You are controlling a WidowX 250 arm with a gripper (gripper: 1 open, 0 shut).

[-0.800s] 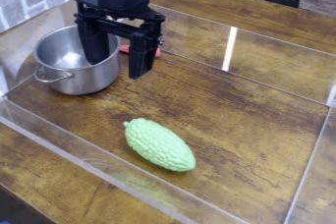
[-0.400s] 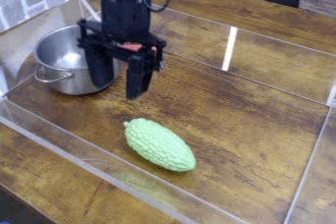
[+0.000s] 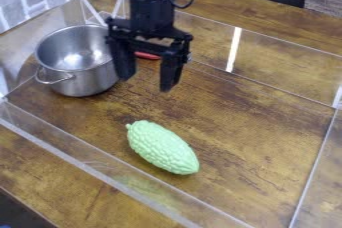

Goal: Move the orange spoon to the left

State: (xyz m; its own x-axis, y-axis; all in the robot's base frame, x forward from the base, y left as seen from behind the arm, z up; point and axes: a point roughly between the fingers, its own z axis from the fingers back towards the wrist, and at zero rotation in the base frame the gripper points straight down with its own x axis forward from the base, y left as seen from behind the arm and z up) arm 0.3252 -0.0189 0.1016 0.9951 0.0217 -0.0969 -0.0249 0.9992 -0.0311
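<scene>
Hanging over the desk (image 3: 254, 122), gripper (image 3: 147, 75) has its jaws wide, holding nothing; pot (image 3: 74, 62) beside it looks empty, gourd (image 3: 162, 147) nearer the front, no writing readable.

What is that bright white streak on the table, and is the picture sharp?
In the camera view, the streak looks like light glaring off a clear panel edge; the steel pot shines too; the green gourd and gripper look fairly sharp, though the picture is small and coarse.
</scene>
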